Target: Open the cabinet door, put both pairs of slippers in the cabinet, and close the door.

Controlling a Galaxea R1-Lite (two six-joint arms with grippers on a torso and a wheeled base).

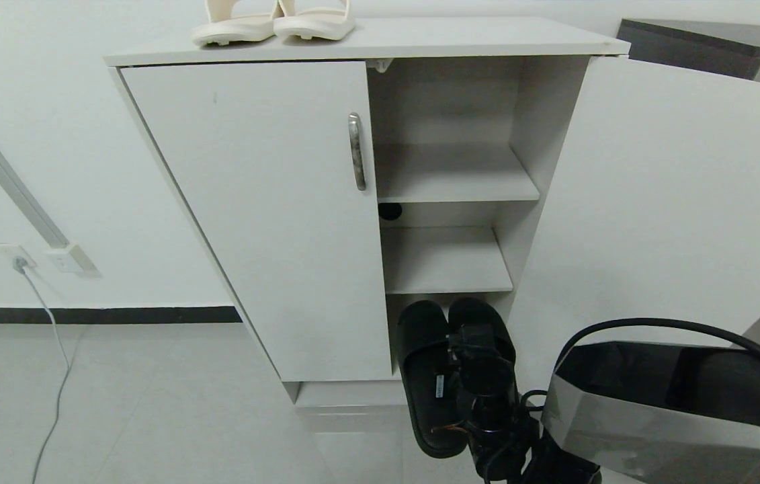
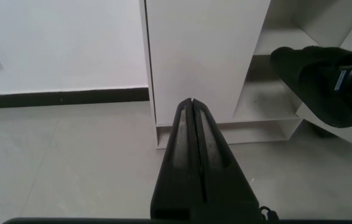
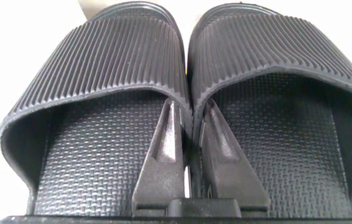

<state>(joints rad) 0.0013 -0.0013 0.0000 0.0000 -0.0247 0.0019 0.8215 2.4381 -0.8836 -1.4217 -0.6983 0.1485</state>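
Black slippers (image 3: 101, 68) — right pincer (image 3: 191, 107) grasping both inner edges (wrist view); left pincer (image 2: 191, 103) clenched.

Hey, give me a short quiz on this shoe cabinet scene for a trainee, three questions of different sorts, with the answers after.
1. True or false: both doors of the cabinet stand open.
2. Where are the cream slippers? A) on the cabinet top. B) on the middle shelf. C) on the floor.
3. Fill the gap: the right gripper is shut on the ____ slippers.

Key
1. False: the left door is shut and only the right door is open.
2. A.
3. Black: it holds the black slippers in front of the bottom compartment.
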